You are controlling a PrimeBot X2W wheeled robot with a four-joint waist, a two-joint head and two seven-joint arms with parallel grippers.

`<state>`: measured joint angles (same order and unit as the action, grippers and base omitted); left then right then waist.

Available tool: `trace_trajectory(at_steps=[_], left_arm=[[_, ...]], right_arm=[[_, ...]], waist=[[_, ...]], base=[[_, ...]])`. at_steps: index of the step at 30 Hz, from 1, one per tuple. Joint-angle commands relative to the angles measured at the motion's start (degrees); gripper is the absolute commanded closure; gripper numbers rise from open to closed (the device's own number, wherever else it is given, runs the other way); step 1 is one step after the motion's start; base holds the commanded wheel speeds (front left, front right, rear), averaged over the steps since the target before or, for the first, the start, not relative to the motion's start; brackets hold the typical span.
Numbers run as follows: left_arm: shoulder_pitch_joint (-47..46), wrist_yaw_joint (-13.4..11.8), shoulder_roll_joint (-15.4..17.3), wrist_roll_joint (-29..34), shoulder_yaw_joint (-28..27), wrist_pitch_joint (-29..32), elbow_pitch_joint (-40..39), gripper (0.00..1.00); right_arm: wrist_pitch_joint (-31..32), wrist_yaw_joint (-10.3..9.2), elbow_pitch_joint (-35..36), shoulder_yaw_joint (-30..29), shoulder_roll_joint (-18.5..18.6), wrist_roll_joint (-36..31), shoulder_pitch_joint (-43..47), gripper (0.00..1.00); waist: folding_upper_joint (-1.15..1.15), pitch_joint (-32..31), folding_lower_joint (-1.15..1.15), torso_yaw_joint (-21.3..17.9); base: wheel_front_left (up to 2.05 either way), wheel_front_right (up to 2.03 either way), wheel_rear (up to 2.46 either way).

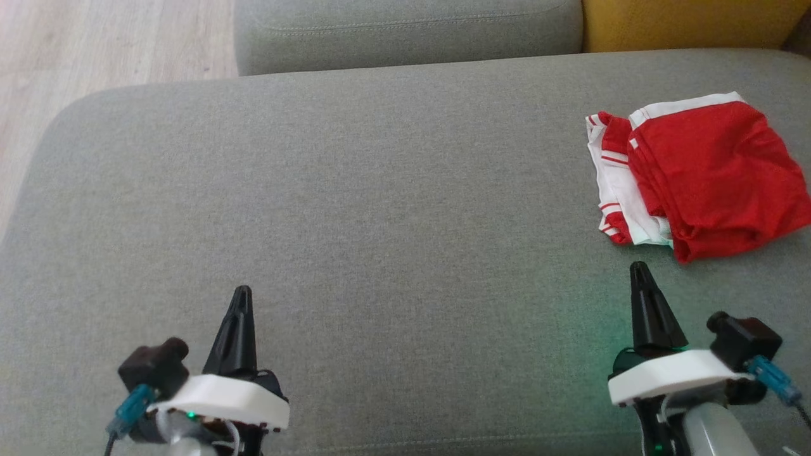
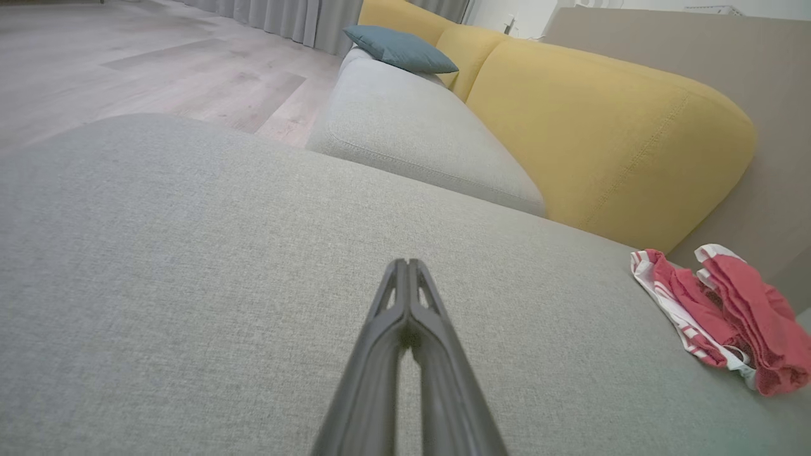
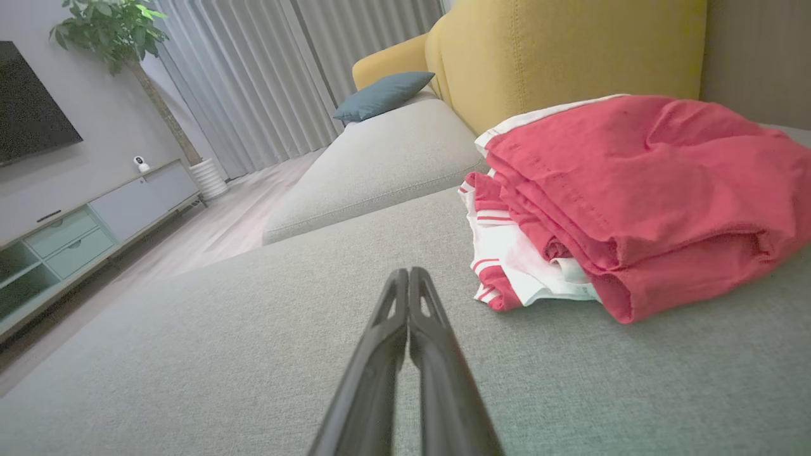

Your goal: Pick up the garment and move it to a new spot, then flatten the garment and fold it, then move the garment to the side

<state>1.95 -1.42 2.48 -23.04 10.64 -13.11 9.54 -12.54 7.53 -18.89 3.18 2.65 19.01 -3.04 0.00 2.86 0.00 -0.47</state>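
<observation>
The folded red-and-white fabric garment (image 1: 703,177) lies at the right end of the grey woven sofa cushion (image 1: 380,190), left gripper (image 1: 242,294) and right gripper (image 1: 638,269) both closed on nothing; the set-aside step appears complete, leaving only a check.

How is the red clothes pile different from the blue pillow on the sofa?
The garment is red with white stripes; the blue pillow is one plain colour. The garment is folded in layers; the pillow is one puffy piece. The garment lies on the near grey seat, the pillow on the far seat by the yellow backrest. Both are fabric things resting on grey seats.
</observation>
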Motion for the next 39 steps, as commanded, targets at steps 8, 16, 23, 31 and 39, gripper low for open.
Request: trace_trajectory(at_steps=[8, 16, 23, 31, 39], left_arm=[[-3.2, 0.9, 0.7, -5.9, -1.4, 1.3, -1.0, 1.00], [-3.6, 1.6, 1.0, -11.0, -2.1, 2.4, -0.5, 1.00], [-3.9, 2.1, 1.2, -15.5, -2.9, 3.4, -0.2, 1.00], [-4.2, 2.6, 1.4, -19.9, -3.7, 4.4, 0.1, 1.00], [-4.6, 3.2, 1.5, -24.9, -4.7, 5.6, 0.5, 1.00]], right_arm=[[1.1, 0.00, 2.3, -0.6, 0.6, 6.2, -2.5, 1.00], [2.2, 0.00, 2.5, -1.0, 0.8, 11.5, -2.5, 1.00], [3.2, 0.00, 2.7, -1.4, 0.9, 16.2, -2.6, 1.00], [4.3, -0.01, 2.9, -1.8, 1.0, 20.8, -2.6, 1.00], [5.5, -0.01, 3.1, -2.3, 1.1, 26.0, -2.6, 1.00]], waist=[[0.00, -0.2, 0.00, 0.0], [0.00, -0.4, 0.00, 0.1], [0.00, -0.5, 0.00, 0.1], [0.00, -0.7, 0.00, 0.1], [0.00, -0.9, 0.00, 0.2]], base=[[0.00, 0.00, 0.00], [0.00, 0.00, 0.00], [0.00, 0.00, 0.00], [0.00, 0.00, 0.00], [0.00, 0.00, 0.00]])
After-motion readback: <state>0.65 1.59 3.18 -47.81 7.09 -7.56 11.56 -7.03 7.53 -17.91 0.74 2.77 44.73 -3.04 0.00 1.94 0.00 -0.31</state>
